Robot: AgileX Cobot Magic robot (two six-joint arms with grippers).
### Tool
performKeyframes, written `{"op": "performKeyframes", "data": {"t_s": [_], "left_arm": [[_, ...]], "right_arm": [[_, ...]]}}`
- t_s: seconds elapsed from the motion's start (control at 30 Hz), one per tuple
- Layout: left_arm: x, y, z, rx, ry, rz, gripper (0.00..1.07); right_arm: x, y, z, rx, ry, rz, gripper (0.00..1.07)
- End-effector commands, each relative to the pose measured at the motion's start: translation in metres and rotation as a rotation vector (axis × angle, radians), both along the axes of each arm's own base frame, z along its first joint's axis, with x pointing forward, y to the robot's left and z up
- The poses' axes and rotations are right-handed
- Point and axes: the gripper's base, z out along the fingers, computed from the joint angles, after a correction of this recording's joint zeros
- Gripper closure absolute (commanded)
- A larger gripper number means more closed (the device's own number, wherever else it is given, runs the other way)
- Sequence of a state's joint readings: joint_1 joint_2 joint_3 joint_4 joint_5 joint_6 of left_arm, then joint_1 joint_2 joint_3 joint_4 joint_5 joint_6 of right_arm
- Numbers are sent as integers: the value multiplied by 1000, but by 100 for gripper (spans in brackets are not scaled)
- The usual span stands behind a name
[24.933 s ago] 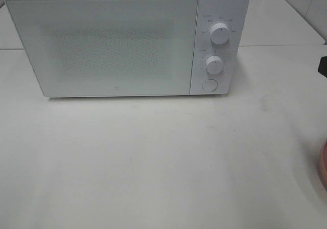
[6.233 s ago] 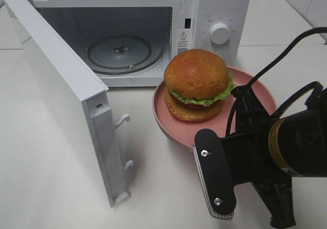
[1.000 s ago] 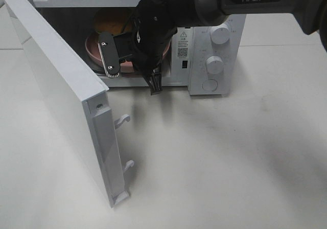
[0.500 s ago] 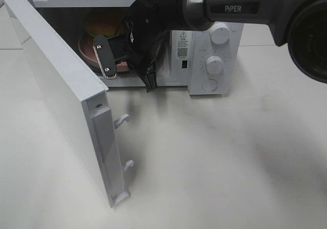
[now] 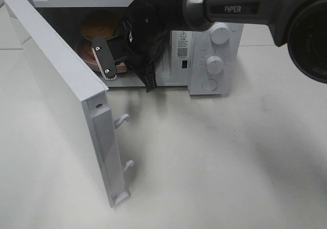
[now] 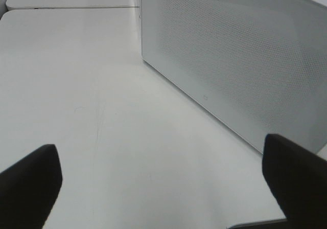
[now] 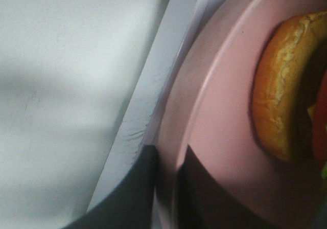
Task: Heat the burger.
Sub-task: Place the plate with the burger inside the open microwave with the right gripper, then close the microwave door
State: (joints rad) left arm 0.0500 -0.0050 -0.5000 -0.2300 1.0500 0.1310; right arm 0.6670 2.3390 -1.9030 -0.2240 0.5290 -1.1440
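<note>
I'm pinching the rim of the plate (image 7: 214,111) with my right fingers (image 7: 130,198), sparing the soft, light burger (image 7: 281,96) sitting on it inside the microwave (image 5: 214,40); my left fingers (image 6: 28,180) are hanging spread wide.

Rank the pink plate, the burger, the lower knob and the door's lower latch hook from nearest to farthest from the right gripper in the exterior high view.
1. pink plate, rim in the right gripper.
2. burger, on the plate, deeper inside.
3. lower knob, on the control panel, right side.
4. lower latch hook, on the open door edge.
</note>
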Motion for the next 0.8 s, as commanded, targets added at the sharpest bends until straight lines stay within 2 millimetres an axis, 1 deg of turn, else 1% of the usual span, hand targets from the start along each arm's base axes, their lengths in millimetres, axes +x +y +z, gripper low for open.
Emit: {"op": "performKeyframes", "data": {"t_s": [0.03,0.07,0.1,0.13,0.17,0.2,0.23,0.27,0.3,0.33,0.37,0.4,0.43,0.47,0.5,0.53,0.6,0.8], "left_arm": [[0,0,1,0,-18,7,7],[0,0,1,0,-18,7,7],[0,0,1,0,-18,7,7],[0,0,1,0,-18,7,7],[0,0,1,0,-18,7,7],[0,0,1,0,-18,7,7],[0,0,1,0,-18,7,7],[0,0,1,0,-18,7,7],[0,0,1,0,-18,7,7],[0,0,1,0,-18,7,7],[0,0,1,0,-18,7,7],[0,0,1,0,-18,7,7],[0,0,1,0,-18,7,7],[0,0,1,0,-18,7,7],[0,0,1,0,-18,7,7],[0,0,1,0,-18,7,7],[0,0,1,-1,-18,6,7],[0,0,1,-1,-18,6,7]], "right_arm": [[4,6,17,93,-61,-24,94],[5,4,17,104,-53,-47,89],[5,4,17,104,-53,-47,89],[4,4,17,104,-47,-54,85],[4,3,16,94,-34,-60,79],[4,3,16,94,-34,-60,79],[2,2,16,87,-26,-63,70],[2,2,16,87,-26,-63,70],[1,1,16,86,-24,-62,66],[-1,-1,15,82,-19,-61,60],[-1,-1,15,82,-19,-61,60],[-4,-2,15,82,-14,-62,55],[-5,-3,16,85,-12,-62,52],[-5,-3,16,85,-12,-62,52],[-8,-4,16,98,2,-68,49],[-8,-4,16,98,2,-68,49],[-14,-7,16,118,13,-72,44],[-25,-15,15,123,16,-65,39]]}}
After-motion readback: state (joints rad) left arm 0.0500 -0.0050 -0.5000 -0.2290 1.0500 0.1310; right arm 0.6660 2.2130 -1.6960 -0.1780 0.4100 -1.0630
